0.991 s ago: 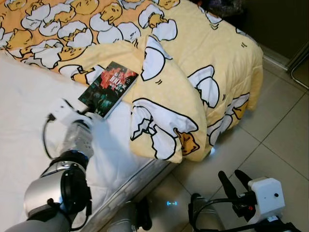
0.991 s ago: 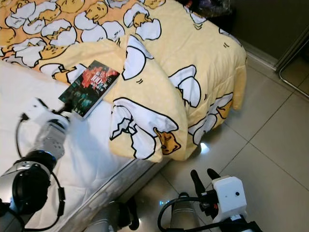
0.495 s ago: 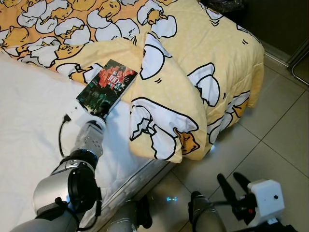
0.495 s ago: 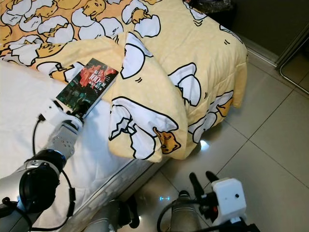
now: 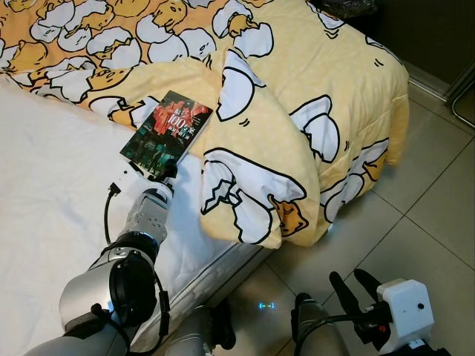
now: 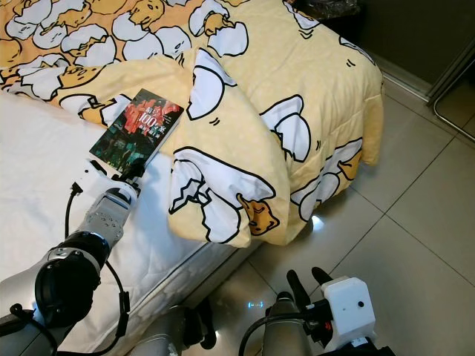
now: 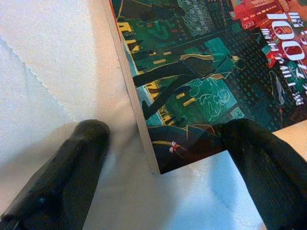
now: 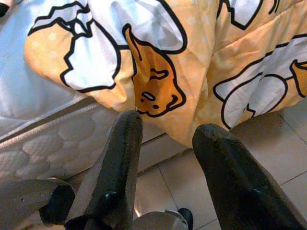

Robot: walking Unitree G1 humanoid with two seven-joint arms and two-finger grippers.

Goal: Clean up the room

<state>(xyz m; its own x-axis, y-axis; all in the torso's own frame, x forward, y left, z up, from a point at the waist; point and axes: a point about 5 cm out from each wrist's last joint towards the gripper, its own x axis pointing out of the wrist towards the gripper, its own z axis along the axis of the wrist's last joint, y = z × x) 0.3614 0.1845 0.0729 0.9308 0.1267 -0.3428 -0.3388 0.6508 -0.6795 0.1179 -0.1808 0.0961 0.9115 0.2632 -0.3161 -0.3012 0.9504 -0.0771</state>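
Observation:
A book point(image 5: 168, 132) with a dark green and red cover lies on the white sheet point(image 5: 52, 193) of the bed, its far end against the folded yellow quilt point(image 5: 282, 111). My left gripper point(image 5: 162, 175) reaches to the book's near corner. In the left wrist view this gripper point(image 7: 163, 158) is open and straddles that corner of the book point(image 7: 201, 72), one finger point(image 7: 72, 167) on the sheet and the other over the cover's edge. Low beside the bed, my right gripper point(image 5: 355, 285) is open over the floor with nothing between its fingers point(image 8: 120, 158).
The egg-patterned quilt hangs over the bed's corner down towards the tiled floor point(image 5: 430, 208). The mattress edge point(image 5: 223, 271) runs just in front of my body. A dark bag point(image 5: 349, 6) sits beyond the bed's far corner.
My left arm has moved to the right across the sheet until its fingers reached the book's near corner. The right gripper has sunk lower in view. The camera has shifted slightly.

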